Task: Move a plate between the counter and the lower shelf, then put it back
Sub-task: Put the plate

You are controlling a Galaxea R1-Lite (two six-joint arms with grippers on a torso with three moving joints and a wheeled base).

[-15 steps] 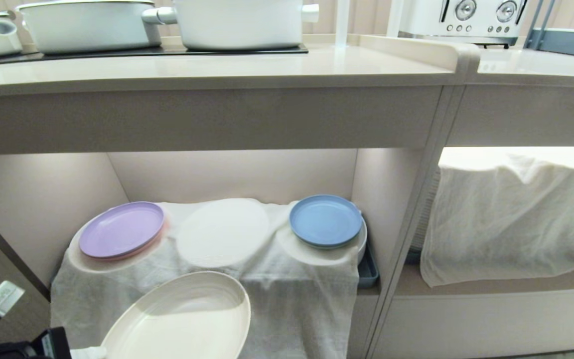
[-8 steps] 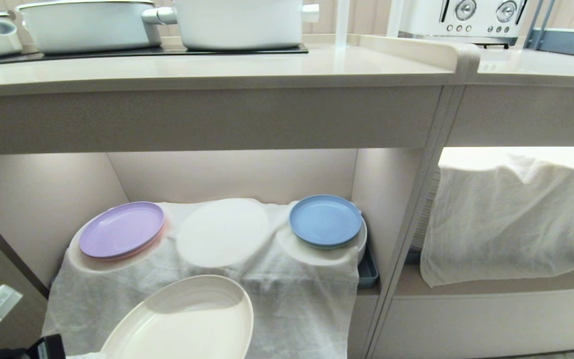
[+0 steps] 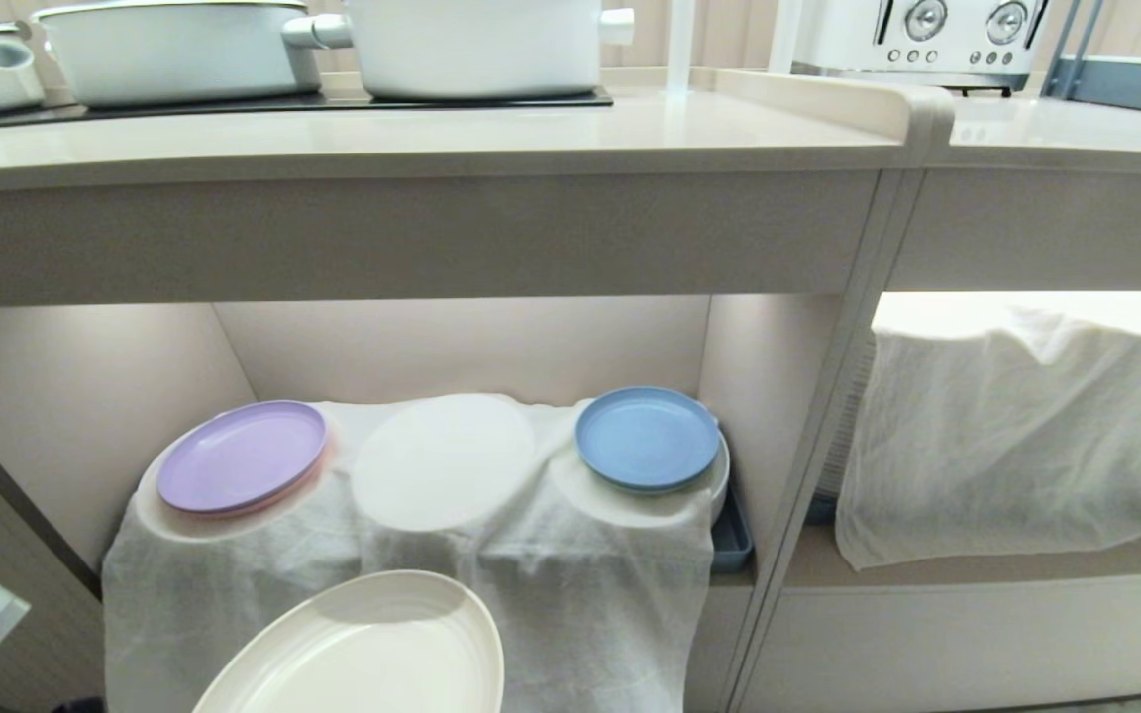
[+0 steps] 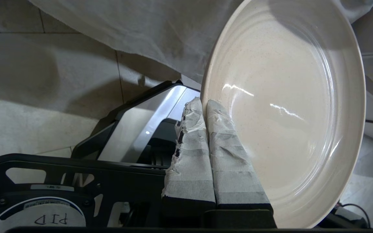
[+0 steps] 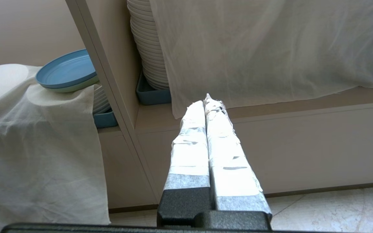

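The cream plate [image 3: 363, 649] hangs low in front of the lower shelf [image 3: 452, 347], clear of the white cloth [image 3: 570, 584], cut off by the head view's bottom edge. My left gripper [image 4: 203, 105] is shut on the plate's [image 4: 287, 106] rim, one taped finger on each side of it; the gripper itself lies below the head view. The counter [image 3: 412, 139] runs above the shelf. My right gripper [image 5: 206, 102] is shut on nothing and hangs parked low before the right compartment.
A lilac plate [image 3: 242, 456] and a blue plate [image 3: 646, 438] rest on cloth-covered mounds in the shelf, with a bare round mound [image 3: 444, 460] between them. White pots [image 3: 471, 45] and a toaster [image 3: 917, 40] stand on the counter. A stack of white plates [image 5: 149, 48] sits behind the right cloth.
The plate has moved a little nearer to me, away from the shelf. The left arm's black parts have dropped out of the head view's bottom left corner.
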